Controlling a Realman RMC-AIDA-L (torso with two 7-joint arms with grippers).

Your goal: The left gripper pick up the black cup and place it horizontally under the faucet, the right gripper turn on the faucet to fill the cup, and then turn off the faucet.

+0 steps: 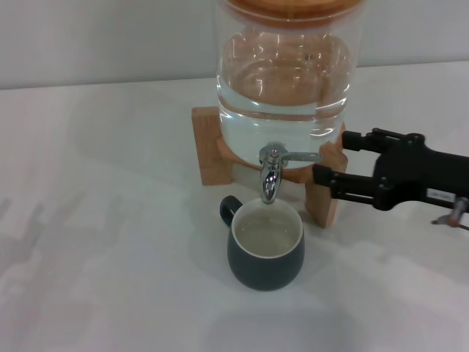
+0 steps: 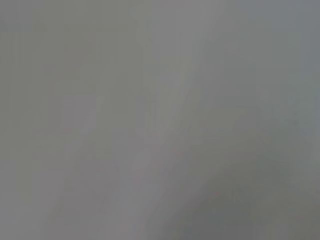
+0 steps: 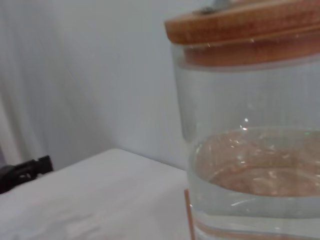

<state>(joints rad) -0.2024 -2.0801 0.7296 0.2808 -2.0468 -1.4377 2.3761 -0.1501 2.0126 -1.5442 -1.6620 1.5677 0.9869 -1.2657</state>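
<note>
The black cup point(image 1: 265, 258) stands upright on the table right under the faucet point(image 1: 271, 176), its handle to the rear left, with water inside. The faucet's thin lever point(image 1: 300, 155) points sideways towards my right gripper point(image 1: 335, 158). That gripper is open, and its fingertips point(image 1: 322, 176) are level with the lever's tip, one on each side. I see no stream from the spout. The left gripper is out of the head view. A black shape point(image 3: 25, 172) far off in the right wrist view may be it. The left wrist view shows only blank grey.
The faucet belongs to a large glass jar point(image 1: 286, 81) of water with a wooden lid point(image 3: 245, 25), set on a wooden stand point(image 1: 212, 147). The white table point(image 1: 110, 257) runs to a pale wall behind.
</note>
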